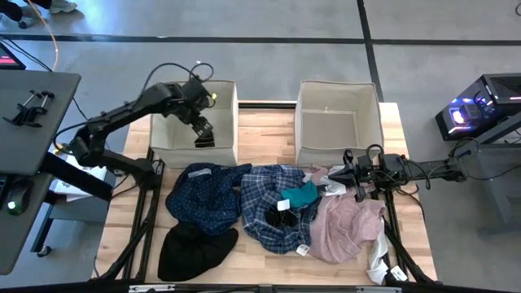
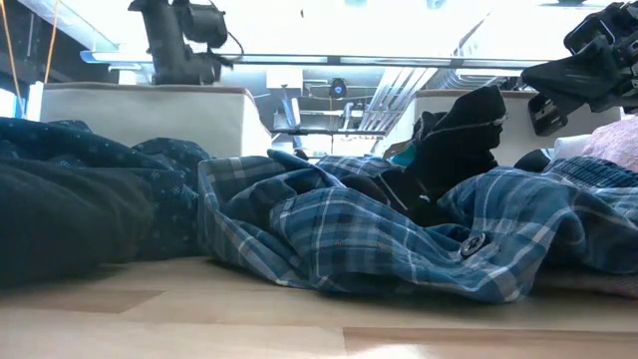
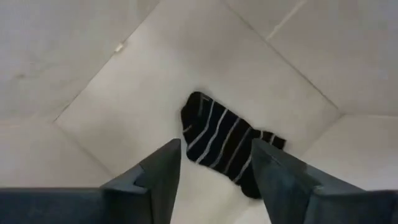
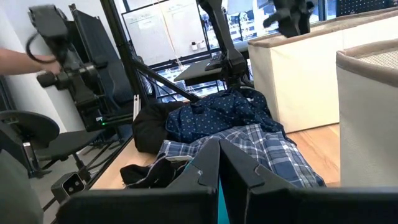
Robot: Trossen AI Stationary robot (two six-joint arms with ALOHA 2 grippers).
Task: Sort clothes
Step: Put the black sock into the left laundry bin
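Note:
My left gripper (image 1: 202, 129) hangs open inside the left beige bin (image 1: 172, 137). Just below it a black sock with pale stripes (image 3: 227, 140) lies flat on the bin's floor, and the fingers do not touch it. My right gripper (image 1: 337, 174) is shut and empty. It hovers above the pile's right part, pointing toward the table's left, and also shows in the low view (image 2: 558, 80). On the table lie a black garment (image 1: 195, 248), a navy patterned one (image 1: 207, 195), a blue-white plaid shirt (image 1: 273, 213), a teal piece (image 1: 303, 195), a pale pink shirt (image 1: 346, 226) and white socks (image 1: 377, 264).
The right beige bin (image 1: 338, 91) stands at the table's far side, beside the left one. A small black piece (image 1: 285, 218) lies on the plaid shirt. Bare wood shows along the table's near edge (image 1: 260, 264). A person's hand (image 4: 12, 59) shows beyond the table's near side.

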